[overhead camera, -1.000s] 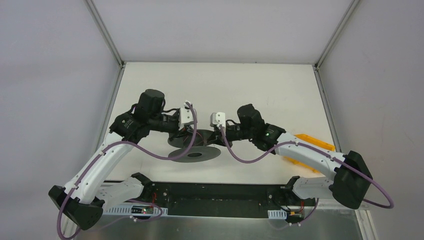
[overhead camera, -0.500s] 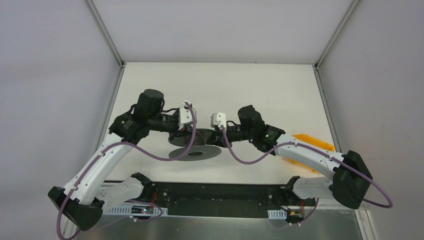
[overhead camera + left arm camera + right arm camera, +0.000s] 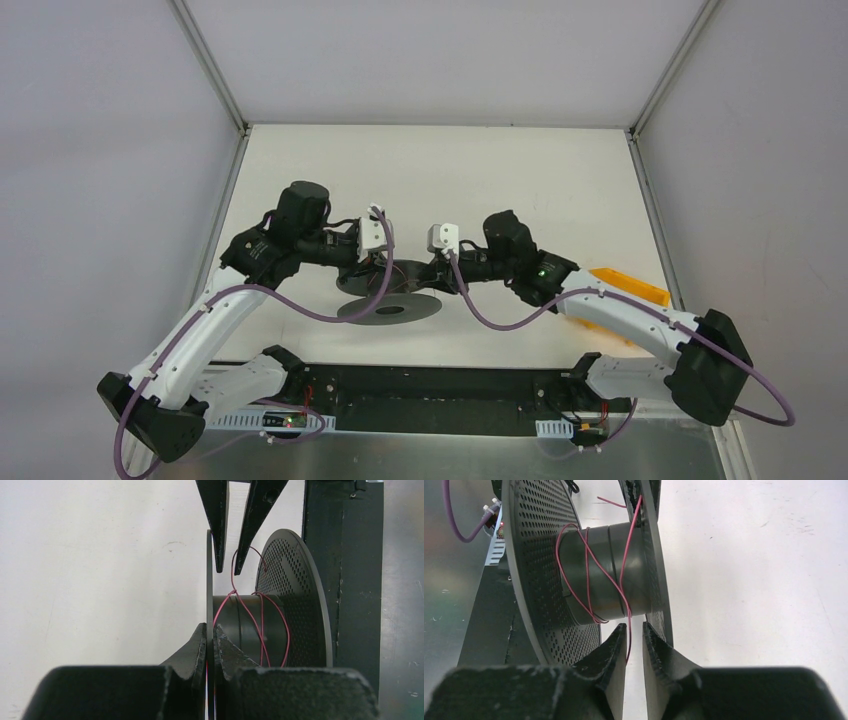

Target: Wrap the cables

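Note:
The dark grey spool (image 3: pixel 390 305) stands on edge between both grippers. The thin pinkish-red cable (image 3: pixel 250 616) makes a few loose, crossing turns round the hub. My left gripper (image 3: pixel 210 630) is shut on the rim of the spool's thin flange (image 3: pixel 209 580). My right gripper (image 3: pixel 634 627) is opposite it, at the other side of the spool, with its jaws a small gap apart. The cable (image 3: pixel 586 565) comes off the hub and its free end hangs between the right fingers, touching neither clearly. In the top view the left gripper (image 3: pixel 365 270) and right gripper (image 3: pixel 428 272) meet over the spool.
An orange flat piece (image 3: pixel 632 287) lies on the table under the right forearm. A black base plate (image 3: pixel 430 385) runs along the near edge between the arm bases. Walls close in the white table (image 3: pixel 480 170) on three sides.
The right arm has shifted slightly to the right and its wrist has drawn back a little from the spool. The left arm and the spool have hardly moved.

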Controlling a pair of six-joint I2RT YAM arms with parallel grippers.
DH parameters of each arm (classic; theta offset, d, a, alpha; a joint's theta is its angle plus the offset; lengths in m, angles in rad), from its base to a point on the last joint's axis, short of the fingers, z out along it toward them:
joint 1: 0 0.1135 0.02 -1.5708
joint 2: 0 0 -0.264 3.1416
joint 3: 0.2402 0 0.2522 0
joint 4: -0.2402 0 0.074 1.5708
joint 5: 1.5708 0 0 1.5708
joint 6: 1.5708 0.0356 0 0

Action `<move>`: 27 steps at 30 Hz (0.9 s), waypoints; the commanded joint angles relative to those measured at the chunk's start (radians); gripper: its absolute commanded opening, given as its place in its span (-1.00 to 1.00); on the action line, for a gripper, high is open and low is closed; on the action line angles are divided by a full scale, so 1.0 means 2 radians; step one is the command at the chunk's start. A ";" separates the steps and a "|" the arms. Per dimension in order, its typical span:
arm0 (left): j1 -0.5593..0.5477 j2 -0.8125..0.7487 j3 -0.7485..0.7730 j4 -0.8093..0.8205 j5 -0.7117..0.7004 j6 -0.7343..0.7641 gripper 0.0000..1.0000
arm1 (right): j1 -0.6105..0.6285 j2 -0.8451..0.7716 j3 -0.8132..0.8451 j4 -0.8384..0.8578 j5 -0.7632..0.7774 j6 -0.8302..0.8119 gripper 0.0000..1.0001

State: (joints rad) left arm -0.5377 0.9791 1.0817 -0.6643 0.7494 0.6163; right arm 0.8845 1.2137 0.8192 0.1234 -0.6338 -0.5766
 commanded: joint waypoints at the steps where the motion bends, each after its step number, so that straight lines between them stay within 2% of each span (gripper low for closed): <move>1: -0.003 -0.016 0.003 0.027 0.017 -0.001 -1.00 | -0.007 -0.025 -0.003 0.002 0.006 -0.004 -0.58; 8: -0.003 -0.018 0.000 0.027 0.014 -0.001 -1.00 | -0.017 -0.049 -0.007 -0.030 0.004 -0.008 -0.45; 12: -0.003 -0.017 -0.001 0.027 0.016 -0.002 -1.00 | -0.020 -0.064 -0.005 -0.044 -0.002 -0.008 -0.43; 16: -0.003 -0.015 0.000 0.027 0.018 -0.002 -1.00 | -0.021 -0.074 -0.005 -0.046 -0.007 0.001 -0.52; 21: -0.003 -0.015 0.000 0.027 0.019 -0.002 -1.00 | -0.021 -0.082 -0.002 -0.048 -0.014 0.005 -0.53; 27: -0.002 -0.014 0.001 0.027 0.020 -0.004 -1.00 | -0.021 -0.065 -0.003 -0.020 -0.021 0.024 -0.63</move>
State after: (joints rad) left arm -0.5377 0.9703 1.0798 -0.6624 0.7479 0.6151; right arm 0.8463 1.0775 0.8036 0.0204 -0.6361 -0.5629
